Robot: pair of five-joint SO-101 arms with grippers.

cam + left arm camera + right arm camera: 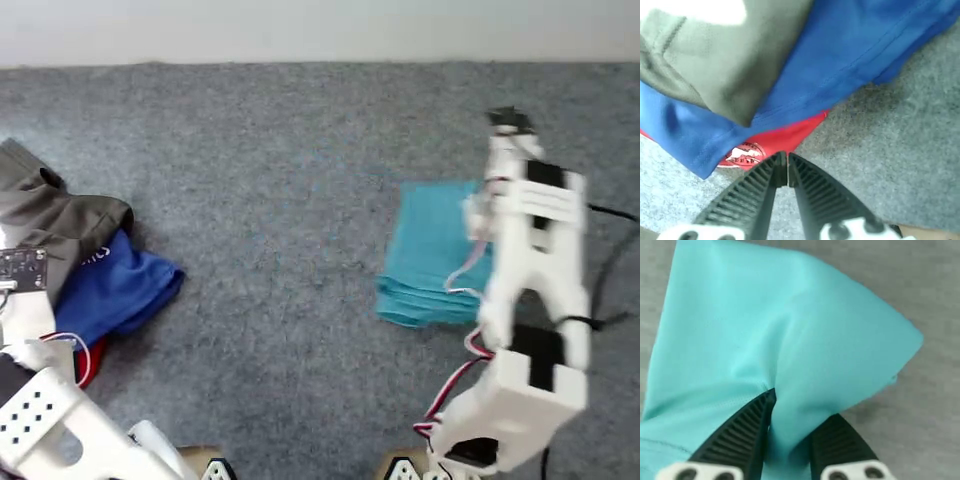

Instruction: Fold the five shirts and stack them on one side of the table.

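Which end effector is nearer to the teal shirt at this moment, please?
Right. The right end effector pinches a raised fold of the teal shirt; the left end effector is shut on the left side of the table, just short of the red shirt.

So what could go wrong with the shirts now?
The right gripper pinches a bunched fold of the teal shirt; pulling might undo its neat fold. The left gripper, shut, sits by the red shirt under the blue shirt; grabbing there may drag both.
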